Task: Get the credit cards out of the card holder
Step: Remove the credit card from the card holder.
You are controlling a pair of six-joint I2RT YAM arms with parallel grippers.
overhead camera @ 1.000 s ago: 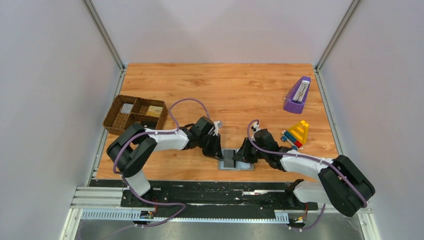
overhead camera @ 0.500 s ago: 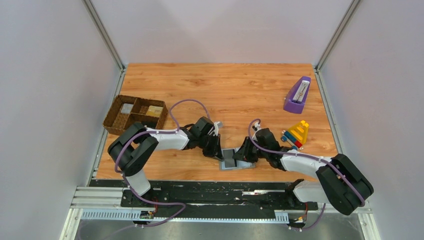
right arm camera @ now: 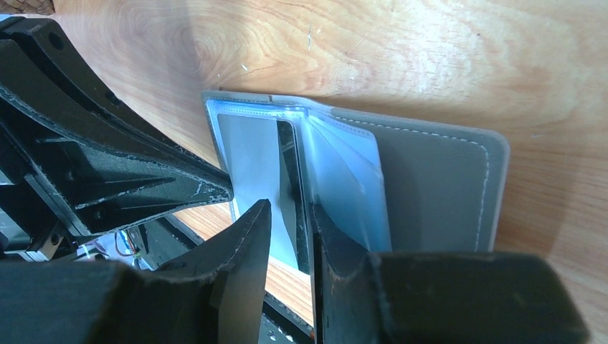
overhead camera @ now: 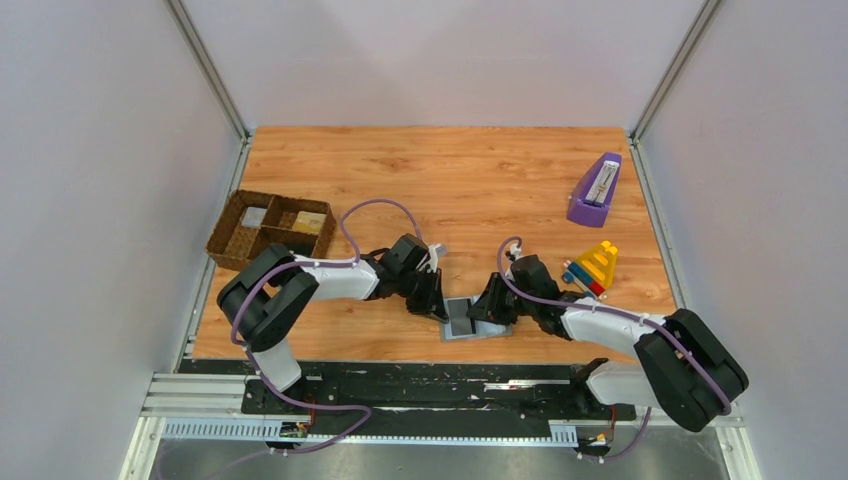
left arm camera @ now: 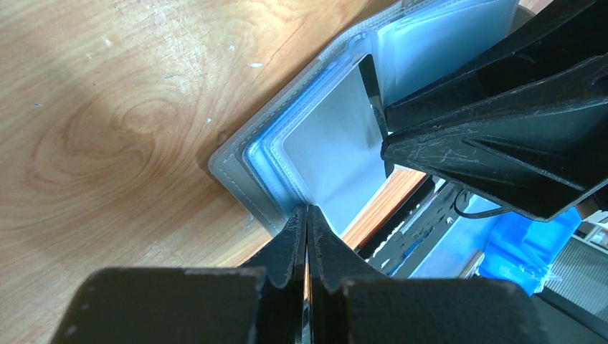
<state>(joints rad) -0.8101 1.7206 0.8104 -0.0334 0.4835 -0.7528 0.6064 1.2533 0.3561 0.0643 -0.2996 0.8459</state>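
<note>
Both arms crowd the near edge of the bench [overhead camera: 450, 170]. The left gripper [left arm camera: 307, 226] and right gripper [right arm camera: 290, 215] sit nearly tip to tip over the card holder [overhead camera: 475, 333], with little gap between. Behind them the wood lies open. A tray [overhead camera: 270, 228] stands far left, and a purple wedge [overhead camera: 595, 190] and toy blocks [overhead camera: 593, 267] at right.

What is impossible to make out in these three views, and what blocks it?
- Top view: the pockets of the card holder; the left gripper and right gripper cover them, and they are small.
- Left wrist view: whether the shut left gripper pinches a sleeve; its fingertips hide the contact.
- Right wrist view: how many credit cards remain; overlapping clear sleeves hide them.
</note>
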